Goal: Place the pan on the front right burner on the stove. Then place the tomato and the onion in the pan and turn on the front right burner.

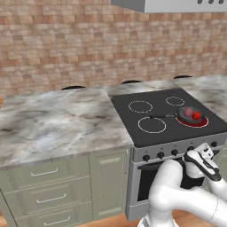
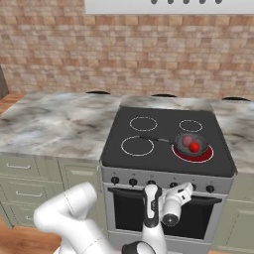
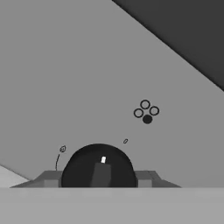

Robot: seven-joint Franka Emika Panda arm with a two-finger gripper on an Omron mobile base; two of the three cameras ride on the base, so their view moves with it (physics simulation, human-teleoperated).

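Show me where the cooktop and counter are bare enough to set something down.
Bare: the counter left of the stove, and the three other rings. Crowded: the front right burner, under the pan holding the tomato and onion.

The stove has a flat black top with white rings on it. The pan sits on the front right burner, which glows red, near the right edge of the stove. Its thin handle points left. The red tomato and the purple onion lie in the pan, side by side. The white arm reaches to the knobs on the stove's front.
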